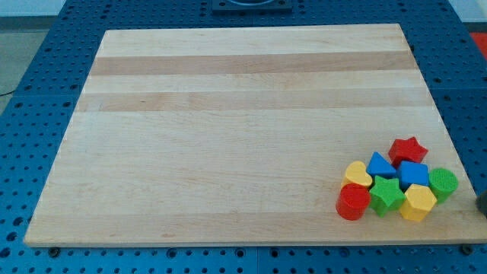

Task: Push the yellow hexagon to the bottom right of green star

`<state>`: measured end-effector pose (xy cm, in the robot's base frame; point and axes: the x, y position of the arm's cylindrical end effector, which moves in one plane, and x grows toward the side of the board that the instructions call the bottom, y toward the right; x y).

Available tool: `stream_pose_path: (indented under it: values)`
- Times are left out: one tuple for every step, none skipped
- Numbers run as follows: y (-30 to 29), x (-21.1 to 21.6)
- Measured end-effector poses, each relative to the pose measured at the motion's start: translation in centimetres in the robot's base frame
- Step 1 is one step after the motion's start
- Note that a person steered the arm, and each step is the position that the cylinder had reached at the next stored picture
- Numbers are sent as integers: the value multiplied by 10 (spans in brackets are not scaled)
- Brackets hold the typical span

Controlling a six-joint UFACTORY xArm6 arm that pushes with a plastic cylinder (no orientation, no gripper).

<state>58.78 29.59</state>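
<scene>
The yellow hexagon (418,202) lies near the board's bottom right corner and touches the right side of the green star (386,194). Both sit in a tight cluster of blocks. A small dark shape at the view's right edge looks like my tip (482,208); it is cut off by the frame. It stands to the right of the hexagon with a gap between them, just off the board's right edge.
The cluster also holds a red star (408,149), a blue triangular block (380,164), a blue cube (413,173), a yellow heart (357,174), a red cylinder (353,202) and a green cylinder (443,183). The wooden board (228,114) lies on a blue perforated table.
</scene>
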Motion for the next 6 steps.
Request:
stream_pose_path:
  values:
    - [-14,0]
    - [-36,-3]
    - [-54,-3]
    - [-72,-3]
    - [-94,-3]
    - [-117,-3]
